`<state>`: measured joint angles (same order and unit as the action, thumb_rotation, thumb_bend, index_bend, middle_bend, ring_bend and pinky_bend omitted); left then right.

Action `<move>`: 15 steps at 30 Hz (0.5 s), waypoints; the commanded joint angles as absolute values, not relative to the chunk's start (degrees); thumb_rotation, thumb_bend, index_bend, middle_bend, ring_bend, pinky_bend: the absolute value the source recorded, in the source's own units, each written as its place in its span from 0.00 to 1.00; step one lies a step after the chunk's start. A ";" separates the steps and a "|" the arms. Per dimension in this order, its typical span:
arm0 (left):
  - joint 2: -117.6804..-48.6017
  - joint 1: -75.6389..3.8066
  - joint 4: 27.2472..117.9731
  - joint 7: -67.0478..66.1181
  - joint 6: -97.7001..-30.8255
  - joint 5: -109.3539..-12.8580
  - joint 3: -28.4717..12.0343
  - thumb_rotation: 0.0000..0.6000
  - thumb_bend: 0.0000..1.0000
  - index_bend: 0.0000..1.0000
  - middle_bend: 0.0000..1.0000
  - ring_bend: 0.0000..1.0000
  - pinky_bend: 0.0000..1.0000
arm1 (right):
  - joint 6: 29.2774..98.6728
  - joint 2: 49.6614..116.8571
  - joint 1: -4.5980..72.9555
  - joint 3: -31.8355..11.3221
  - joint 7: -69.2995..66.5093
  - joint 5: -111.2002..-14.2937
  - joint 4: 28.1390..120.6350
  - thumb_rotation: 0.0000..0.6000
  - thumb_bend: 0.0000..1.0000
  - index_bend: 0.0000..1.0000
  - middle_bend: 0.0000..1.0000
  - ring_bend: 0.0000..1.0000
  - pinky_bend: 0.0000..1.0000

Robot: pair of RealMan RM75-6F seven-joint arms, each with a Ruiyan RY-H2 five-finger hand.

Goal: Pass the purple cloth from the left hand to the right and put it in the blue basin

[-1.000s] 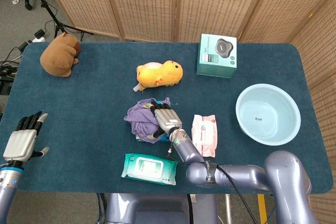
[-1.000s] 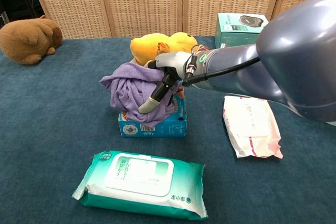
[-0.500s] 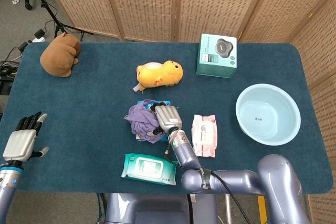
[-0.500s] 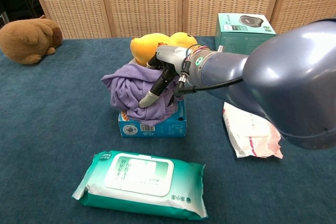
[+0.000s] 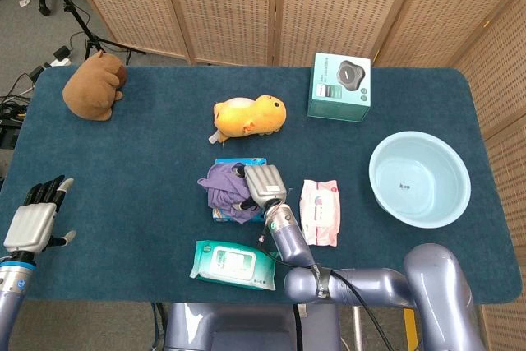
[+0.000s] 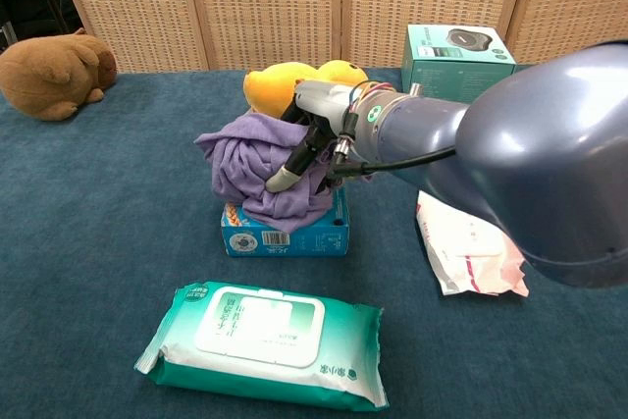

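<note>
The purple cloth (image 5: pixel 220 191) (image 6: pixel 250 159) lies bunched on top of a small blue box (image 6: pixel 285 233) in the middle of the table. My right hand (image 5: pixel 259 184) (image 6: pixel 304 134) sits on the cloth's right side with its fingers curled down into the folds, gripping it. Well away from the cloth, at the table's near left corner, my left hand (image 5: pixel 37 218) is held with fingers apart and nothing in it; only the head view shows it. The light blue basin (image 5: pixel 419 174) stands empty at the right side of the table.
A yellow plush duck (image 5: pixel 249 115) (image 6: pixel 285 85) lies just behind the cloth. A teal carton (image 5: pixel 339 86) stands at the back, a brown plush (image 5: pixel 93 85) far left. A green wipes pack (image 5: pixel 234 264) (image 6: pixel 265 340) and a pink-white pack (image 5: pixel 319 211) (image 6: pixel 466 237) lie near the front.
My right hand has closed its fingers further into the cloth, and the cloth has bunched up tighter and drawn toward the hand. The left hand has not moved.
</note>
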<state>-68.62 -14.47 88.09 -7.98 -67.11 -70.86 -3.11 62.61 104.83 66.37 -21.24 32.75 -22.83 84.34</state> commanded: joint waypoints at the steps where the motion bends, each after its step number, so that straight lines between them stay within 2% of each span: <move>1: -68.60 -14.44 88.17 -7.98 -67.16 -70.91 -3.08 1.00 0.21 0.00 0.00 0.00 0.00 | 64.01 104.21 65.81 -21.82 33.10 -23.49 85.59 1.00 0.26 0.67 0.49 0.47 0.65; 5: -68.58 -14.44 88.30 -7.96 -67.30 -71.14 -3.03 1.00 0.21 0.00 0.00 0.00 0.00 | 67.76 101.99 64.96 -22.68 34.76 -24.82 89.75 1.00 0.30 0.67 0.50 0.48 0.65; 15: -68.51 -14.17 88.62 -7.93 -68.07 -71.38 -3.09 1.00 0.21 0.00 0.00 0.00 0.00 | 74.65 95.90 62.72 -24.38 38.31 -27.01 99.86 1.00 0.31 0.67 0.50 0.48 0.65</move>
